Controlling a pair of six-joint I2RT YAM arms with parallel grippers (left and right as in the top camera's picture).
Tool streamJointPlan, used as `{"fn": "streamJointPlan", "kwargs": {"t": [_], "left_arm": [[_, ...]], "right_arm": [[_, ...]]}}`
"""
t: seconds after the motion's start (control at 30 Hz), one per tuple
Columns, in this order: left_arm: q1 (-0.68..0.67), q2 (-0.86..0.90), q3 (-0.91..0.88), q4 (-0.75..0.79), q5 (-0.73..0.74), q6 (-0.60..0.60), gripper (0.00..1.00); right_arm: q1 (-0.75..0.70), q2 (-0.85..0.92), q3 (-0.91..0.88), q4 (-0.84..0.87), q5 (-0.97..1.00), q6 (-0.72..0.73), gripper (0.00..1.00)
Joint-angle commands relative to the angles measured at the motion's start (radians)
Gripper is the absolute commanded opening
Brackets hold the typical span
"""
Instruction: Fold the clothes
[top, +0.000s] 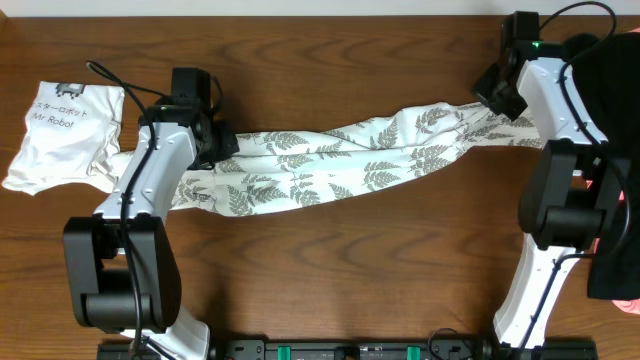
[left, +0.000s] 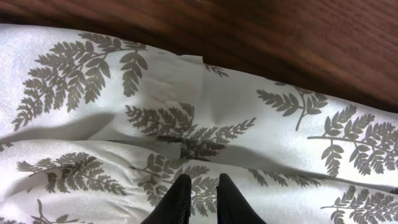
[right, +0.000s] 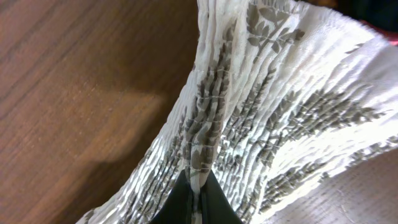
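The clothes (top: 350, 160), a long white garment printed with grey fern leaves, lie stretched in a band across the wooden table (top: 330, 270). My left gripper (top: 210, 140) hovers above their left part. In the left wrist view the gripper (left: 202, 178) has its two dark fingers almost together, with the clothes (left: 280, 143) below them. My right gripper (top: 503, 95) is at the garment's far right end. There the right gripper (right: 198, 177) is shut on a bunched ridge of the clothes (right: 261, 93), which fan out from the pinch.
A plain white shirt (top: 60, 135) printed "Mr Robot" lies crumpled at the far left, touching the garment's left end. A black garment (top: 615, 150) and a pink one (top: 630, 305) sit at the right edge, behind the right arm.
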Motion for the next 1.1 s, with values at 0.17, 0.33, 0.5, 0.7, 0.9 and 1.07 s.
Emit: {"fn": "streamJointPlan", "kwargs": {"t": [0.17, 0.33, 0.5, 0.7, 0.9, 1.07], "left_arm": [[-0.003, 0.009, -0.006, 0.000, -0.005, 0.009, 0.17], [-0.003, 0.009, -0.006, 0.001, -0.005, 0.009, 0.17], [-0.003, 0.009, -0.006, 0.001, -0.005, 0.009, 0.17], [-0.003, 0.009, -0.006, 0.001, -0.005, 0.009, 0.17], [-0.003, 0.009, -0.006, 0.005, -0.005, 0.009, 0.17], [-0.003, 0.009, -0.006, 0.008, -0.005, 0.009, 0.17]], "right_arm": [[-0.013, -0.028, -0.007, -0.045, 0.036, 0.006, 0.01], [-0.012, -0.028, -0.007, -0.092, 0.075, 0.032, 0.01], [-0.012, -0.028, -0.010, -0.175, 0.141, 0.203, 0.01], [-0.012, -0.028, -0.077, -0.167, 0.185, 0.295, 0.01], [-0.012, -0.028, -0.180, -0.100, 0.197, 0.293, 0.02], [-0.013, -0.028, -0.288, 0.005, 0.234, 0.221, 0.01]]}}
